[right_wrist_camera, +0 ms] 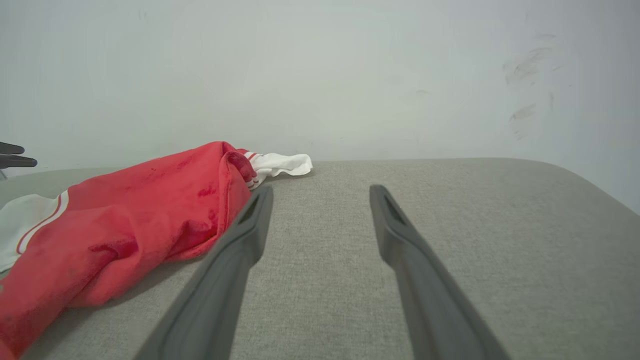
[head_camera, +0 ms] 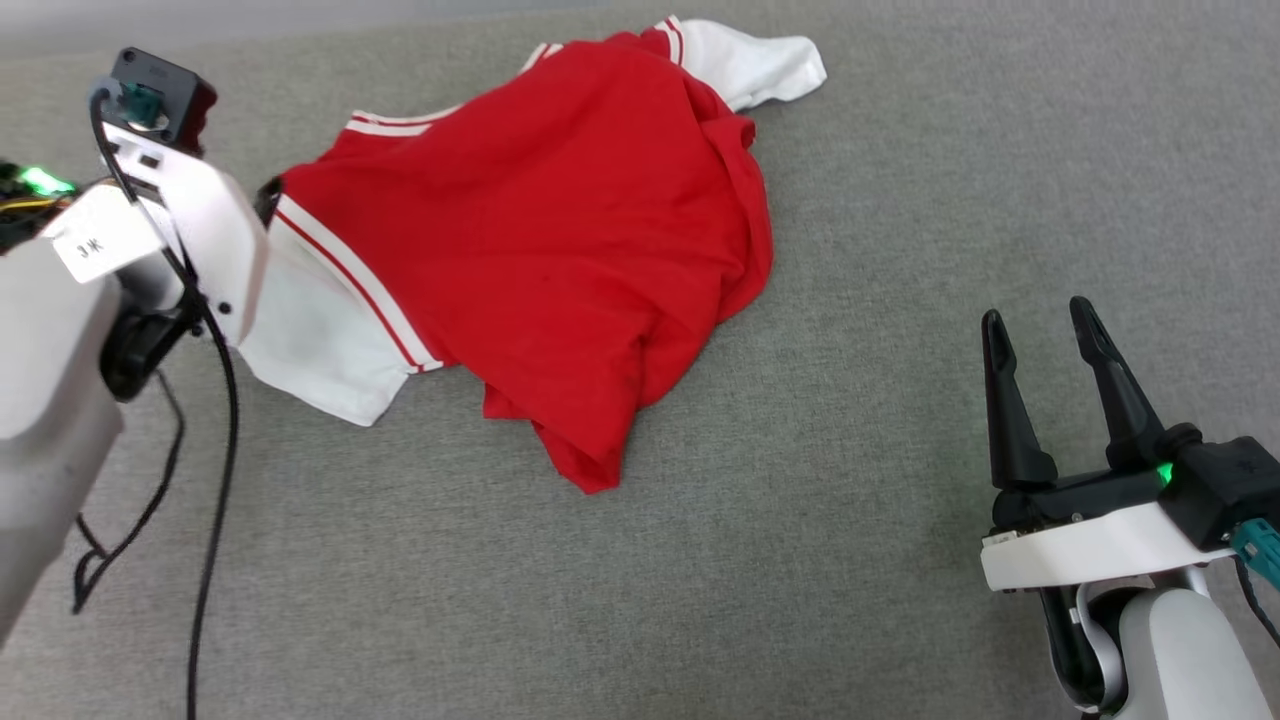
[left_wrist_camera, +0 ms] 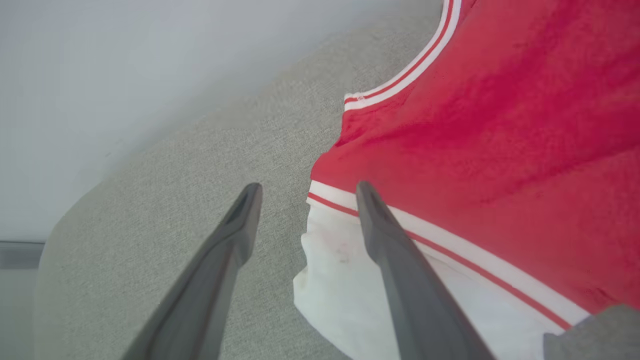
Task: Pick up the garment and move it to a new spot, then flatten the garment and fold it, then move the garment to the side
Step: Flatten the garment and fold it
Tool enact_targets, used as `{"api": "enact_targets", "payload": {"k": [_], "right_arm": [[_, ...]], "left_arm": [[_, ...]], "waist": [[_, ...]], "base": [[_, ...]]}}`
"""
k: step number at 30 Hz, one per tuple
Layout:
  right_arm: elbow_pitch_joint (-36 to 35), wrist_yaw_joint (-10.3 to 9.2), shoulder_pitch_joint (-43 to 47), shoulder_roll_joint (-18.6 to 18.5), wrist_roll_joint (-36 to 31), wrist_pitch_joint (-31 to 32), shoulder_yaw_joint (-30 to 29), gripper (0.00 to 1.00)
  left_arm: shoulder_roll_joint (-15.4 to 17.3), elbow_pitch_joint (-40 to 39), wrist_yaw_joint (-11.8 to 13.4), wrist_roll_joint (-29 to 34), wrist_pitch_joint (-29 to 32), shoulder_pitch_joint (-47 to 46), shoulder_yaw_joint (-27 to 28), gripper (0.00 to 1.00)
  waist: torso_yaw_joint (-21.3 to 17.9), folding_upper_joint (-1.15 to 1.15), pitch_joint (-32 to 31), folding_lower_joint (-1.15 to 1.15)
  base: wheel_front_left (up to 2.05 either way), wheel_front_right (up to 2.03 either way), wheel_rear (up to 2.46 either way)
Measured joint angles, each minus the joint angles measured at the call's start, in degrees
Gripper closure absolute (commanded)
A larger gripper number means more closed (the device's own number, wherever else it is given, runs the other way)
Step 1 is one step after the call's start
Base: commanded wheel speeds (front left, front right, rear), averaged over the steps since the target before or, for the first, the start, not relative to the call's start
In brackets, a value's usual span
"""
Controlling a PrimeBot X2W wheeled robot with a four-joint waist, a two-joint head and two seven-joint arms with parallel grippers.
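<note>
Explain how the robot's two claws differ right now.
The left gripper is right at the red jersey, one finger over its white sleeve; the right gripper sits well apart from the jersey. The left gripper straddles the sleeve's edge, while the right gripper has both fingers over the bare grey fabric surface. Shared: both are open and hold nothing.

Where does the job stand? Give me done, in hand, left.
Done: nothing provable. The garment lies crumpled on the grey surface, neither flat nor folded; whether this is its new spot cannot be told.
In hand: the left gripper stands open at the white sleeve, gripping nothing. The right gripper is open, apart from the cloth.
Left: flattening, folding, moving aside.
</note>
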Motion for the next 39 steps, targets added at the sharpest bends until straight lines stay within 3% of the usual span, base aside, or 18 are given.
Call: {"api": "enact_targets", "payload": {"k": [8, 16, 20, 27, 33, 39], "right_arm": [[0.7, 0.00, 1.2, 0.0, -1.4, 0.0, -1.5, 0.00], [1.4, 0.00, 4.3, 0.0, -3.0, 0.0, -2.6, 0.00], [1.5, 0.00, 5.7, 0.0, -3.1, 0.0, -3.1, 0.00], [1.6, 0.00, 7.2, 0.0, -3.6, 0.0, -3.1, 0.00], [1.4, 0.01, 7.8, 0.0, -3.6, 0.0, -2.2, 0.00], [1.7, 0.01, 8.8, 0.0, -4.4, 0.0, -2.2, 0.00]], "left_arm": [[-3.9, 0.9, 1.7, 0.9, -16.5, 4.1, 1.5, 0.00], [-6.8, -4.4, 7.5, -0.4, -30.9, 13.9, 5.1, 0.00], [-7.4, -11.6, 11.8, 0.4, -32.3, 20.9, 7.9, 0.00], [-9.4, -28.0, 18.4, 8.3, -32.5, 35.5, 15.7, 0.00], [-12.4, -33.2, 19.8, 13.1, -32.5, 47.6, 22.2, 0.00], [-16.7, -36.0, 17.8, 17.7, -32.5, 54.8, 27.0, 0.00]], "waist": [[2.0, 0.00, -4.8, 0.00], [5.1, 0.00, -11.0, -0.01], [6.6, 0.00, -13.7, -0.01], [9.4, 0.00, -16.7, -0.01], [10.3, 0.00, -18.0, -0.01], [10.9, 0.00, -18.5, 0.00]], "base": [[0.00, 0.00, 0.00], [0.00, 0.00, 0.00], [0.00, 0.00, 0.00], [0.00, 0.00, 0.00], [0.00, 0.00, 0.00], [0.00, 0.00, 0.00]]}}
